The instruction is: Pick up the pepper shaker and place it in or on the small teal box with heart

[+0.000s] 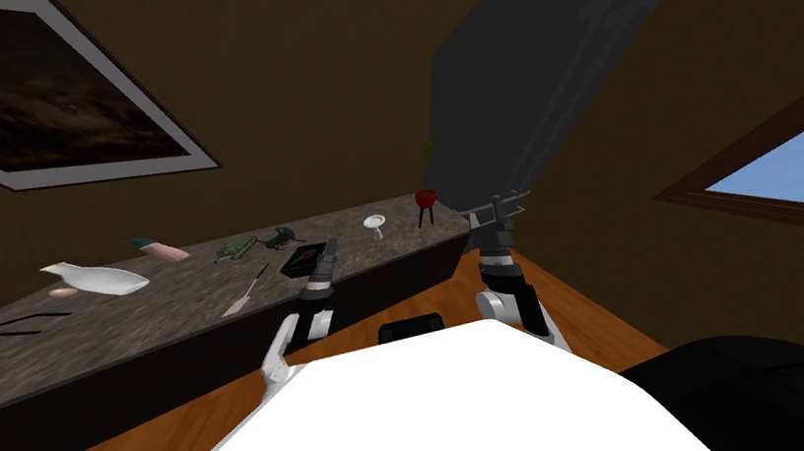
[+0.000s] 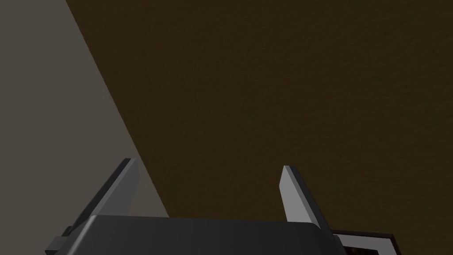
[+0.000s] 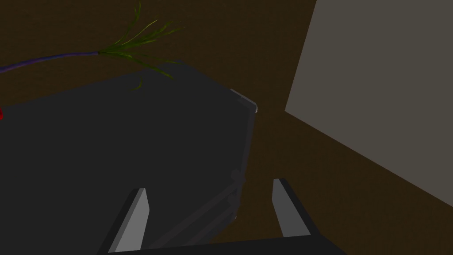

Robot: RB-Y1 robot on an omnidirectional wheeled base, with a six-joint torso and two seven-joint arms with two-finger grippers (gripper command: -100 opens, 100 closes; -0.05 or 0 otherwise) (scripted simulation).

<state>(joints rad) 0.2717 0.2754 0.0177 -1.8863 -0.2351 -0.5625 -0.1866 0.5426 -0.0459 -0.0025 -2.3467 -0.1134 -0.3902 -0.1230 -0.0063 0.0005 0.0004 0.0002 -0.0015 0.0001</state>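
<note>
A dark stone counter (image 1: 107,331) runs across in front of me. On it, a small white piece (image 1: 375,224) near the far right end may be the pepper shaker; I cannot tell for sure. A small dark teal-edged tray with a red mark lies by my left gripper and may be the box. My left gripper (image 1: 328,260) (image 2: 207,164) is raised at the counter's front edge, open and empty. My right gripper (image 1: 497,208) (image 3: 209,184) is raised beyond the counter's right end, facing a tall dark cabinet (image 3: 132,146), open and empty.
Also on the counter are a white vase lying down (image 1: 94,278), a green figure (image 1: 234,250), a teal and pink item, a knife (image 1: 245,291) and a red bowl on legs (image 1: 426,199). The tall dark cabinet (image 1: 546,67) stands at the right end. A green-leaved stem (image 3: 132,48) stands in front of it.
</note>
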